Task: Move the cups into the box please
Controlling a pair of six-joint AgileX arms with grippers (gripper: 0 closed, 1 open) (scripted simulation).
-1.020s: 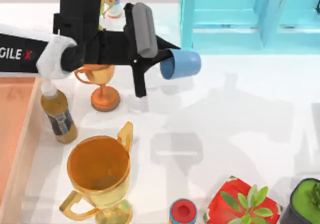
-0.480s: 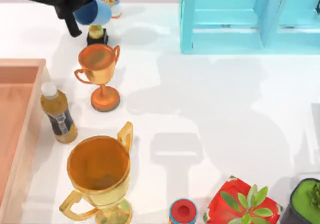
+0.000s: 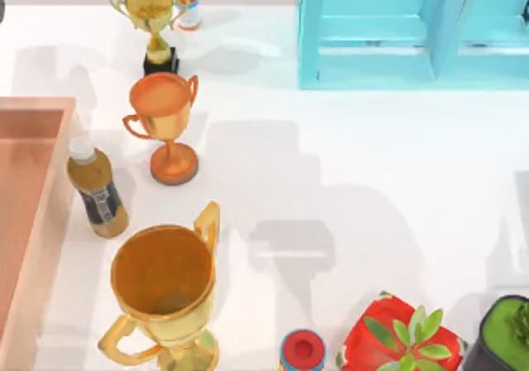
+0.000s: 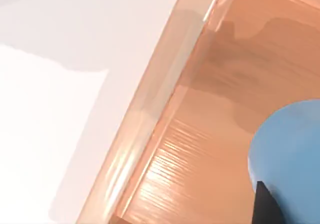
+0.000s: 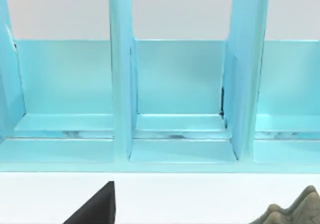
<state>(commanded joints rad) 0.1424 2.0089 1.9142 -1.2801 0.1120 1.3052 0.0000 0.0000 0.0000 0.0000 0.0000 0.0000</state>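
Observation:
A blue cup point(image 4: 290, 149) hangs over the wooden floor of the salmon-pink box point(image 4: 150, 109) in the left wrist view. My left gripper point(image 4: 292, 209) is shut on it, with one dark finger point(image 4: 264, 208) against the cup's side. In the top view the box point(image 3: 50, 222) lies along the table's left edge. A dark part of my right gripper point(image 5: 97, 209) faces the turquoise shelf cabinet point(image 5: 175, 94) in the right wrist view.
Beside the box stand a tea bottle point(image 3: 97, 189), an orange trophy point(image 3: 165, 115), a large gold trophy point(image 3: 164, 284) and a small gold trophy point(image 3: 151, 11). The turquoise cabinet point(image 3: 397, 32) is at the back right. A red plant pot point(image 3: 401, 338) sits at the front.
My left arm carried the blue cup from the middle back of the table to the far left, out of the top view, and now holds it over the box.

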